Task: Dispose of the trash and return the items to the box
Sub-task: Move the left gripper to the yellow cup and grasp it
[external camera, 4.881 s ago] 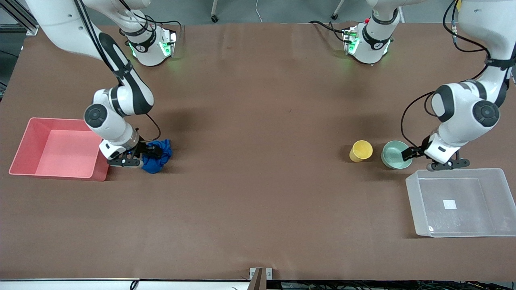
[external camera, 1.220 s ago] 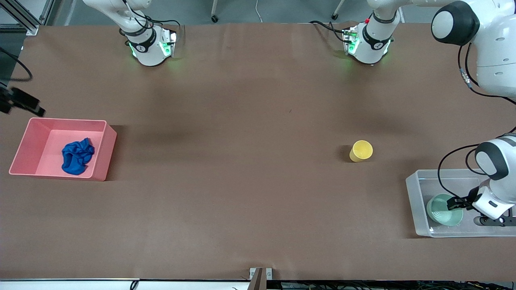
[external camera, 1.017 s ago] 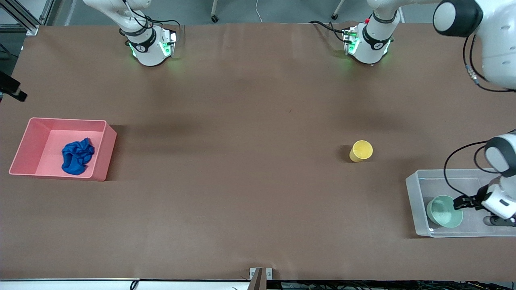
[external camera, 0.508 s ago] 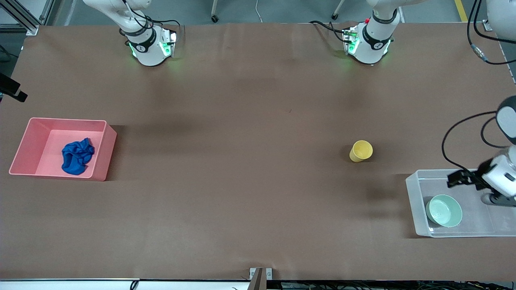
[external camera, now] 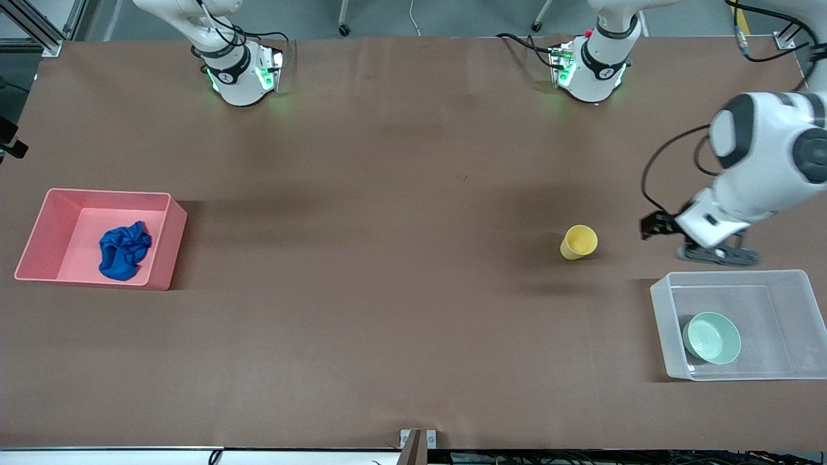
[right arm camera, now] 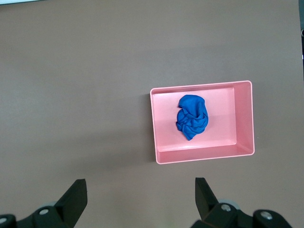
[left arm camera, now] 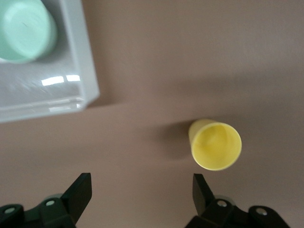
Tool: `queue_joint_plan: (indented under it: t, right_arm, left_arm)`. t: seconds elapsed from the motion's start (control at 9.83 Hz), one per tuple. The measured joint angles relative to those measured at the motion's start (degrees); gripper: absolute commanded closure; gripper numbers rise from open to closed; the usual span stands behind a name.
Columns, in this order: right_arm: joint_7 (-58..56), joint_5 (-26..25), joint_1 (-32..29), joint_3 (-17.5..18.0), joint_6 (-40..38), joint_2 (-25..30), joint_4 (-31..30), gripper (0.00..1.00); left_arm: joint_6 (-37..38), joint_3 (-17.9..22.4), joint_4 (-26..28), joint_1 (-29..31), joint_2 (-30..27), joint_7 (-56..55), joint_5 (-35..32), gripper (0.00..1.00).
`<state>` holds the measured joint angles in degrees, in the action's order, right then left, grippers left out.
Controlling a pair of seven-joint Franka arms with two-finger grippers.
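The blue cloth wad lies in the pink bin; the right wrist view shows it in that bin too. The mint-green bowl sits in the clear box. The yellow cup stands upright on the table, apart from the box. My left gripper is open and empty over the table between the cup and the box; its wrist view shows the cup, the bowl and the box. My right gripper is open and empty, high over bare table beside the pink bin.
Both arm bases stand along the table's edge farthest from the front camera. The brown tabletop stretches wide between the pink bin and the cup. Only a dark tip of the right gripper shows at the front view's edge.
My left gripper let go of the bowl in the clear box, rose out of it and moved toward the yellow cup. The right arm drew off toward the view's edge.
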<state>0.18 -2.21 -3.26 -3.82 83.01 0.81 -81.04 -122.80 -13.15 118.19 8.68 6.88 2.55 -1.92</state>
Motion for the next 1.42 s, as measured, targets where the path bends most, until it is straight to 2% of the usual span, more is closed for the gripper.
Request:
queue_joint_plan:
  t: [0.2, 0.51, 0.61, 0.71, 0.81, 0.92, 1.12, 1.42]
  right_arm:
    - [0.36, 0.0, 0.02, 0.06, -0.02, -0.04, 0.0, 0.0]
    - [0.52, 0.0, -0.02, 0.04, -0.13, -0.22, 0.0, 0.0]
    - [0.54, 0.0, -0.06, 0.03, -0.14, -0.34, -0.01, 0.0]
    - [0.55, 0.0, -0.06, 0.03, -0.17, -0.43, -0.01, 0.0]
    - [0.55, 0.0, -0.06, 0.02, -0.27, -0.49, -0.02, 0.0]
    - [0.55, 0.0, -0.05, 0.03, -0.29, -0.55, -0.02, 0.0]
    - [0.55, 0.0, -0.04, 0.04, -0.29, -0.57, -0.02, 0.0]
    - [0.55, 0.0, -0.02, 0.05, -0.29, -0.57, -0.01, 0.0]
  left_arm:
    - [-6.73, -2.86, 5.86, -0.1, 0.91, -3.45, 0.0, 0.07]
    - [-15.91, -4.49, 9.19, -0.21, 6.1, -4.94, 0.0, 0.1]
    - [-18.75, -4.51, 9.63, -0.49, 8.19, -4.93, 0.0, 0.18]
    - [-20.88, -4.52, 9.65, -0.86, 10.05, -4.93, 0.0, 0.47]
    - [-22.9, -4.52, 9.66, -1.06, 11.57, -4.93, 0.0, 0.83]
    - [-24.45, -4.52, 9.65, -1.09, 12.72, -4.93, 0.0, 0.93]
    - [-25.62, -4.52, 9.6, -1.1, 13.8, -4.91, 0.0, 1.0]
    - [-25.76, -4.51, 8.21, -1.03, 13.49, -4.71, -0.01, 1.0]
